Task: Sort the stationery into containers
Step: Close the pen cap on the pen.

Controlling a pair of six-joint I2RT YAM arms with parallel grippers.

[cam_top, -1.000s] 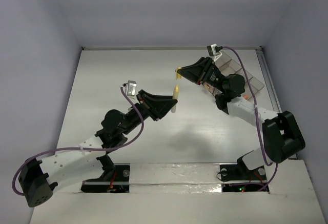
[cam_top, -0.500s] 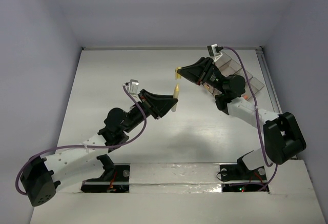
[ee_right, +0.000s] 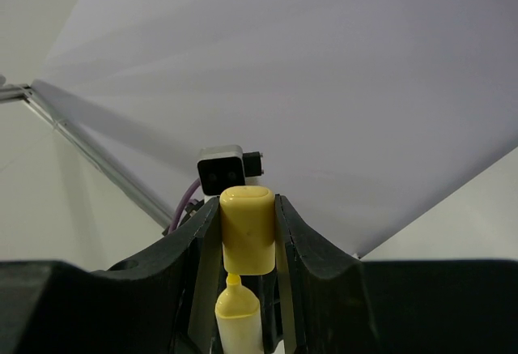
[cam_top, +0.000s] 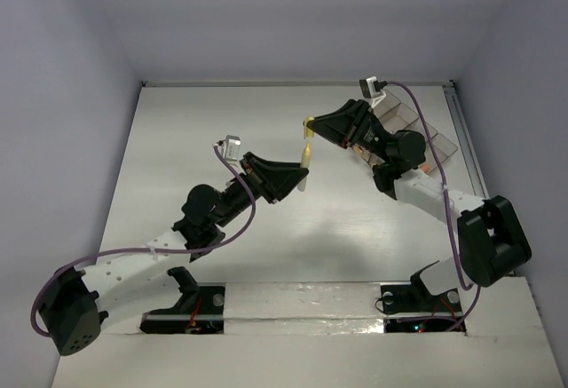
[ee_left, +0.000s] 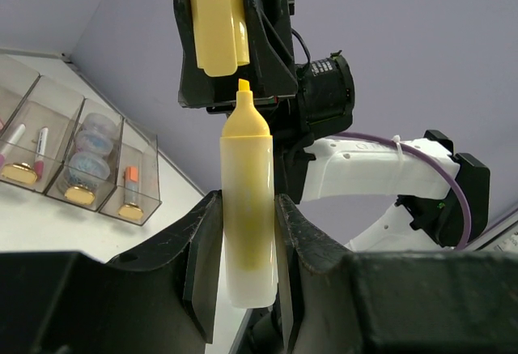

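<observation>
My left gripper (ee_left: 247,202) is shut on the lower barrel of an uncapped yellow marker (ee_left: 245,147), which stands tip-up. Its chisel tip sits just under a yellow cap (ee_left: 218,18), barely apart from it. My right gripper (ee_right: 248,212) is shut on that cap (ee_right: 248,231), with the marker's tip (ee_right: 236,309) right below. In the top view both grippers meet mid-table: the left (cam_top: 300,175) with the marker (cam_top: 304,159), the right (cam_top: 311,127) above it. The containers (cam_top: 424,135) stand at the back right, partly hidden by the right arm.
In the left wrist view the smoky bins (ee_left: 50,99) hold a white pen (ee_left: 13,139), round tins (ee_left: 85,139) and an orange marker (ee_left: 129,180). The back wall and a metal rail run along the table's far and right edges.
My left arm has pushed slightly forward, carrying the marker's tip closer to the cap. The right gripper has stayed where it was.
</observation>
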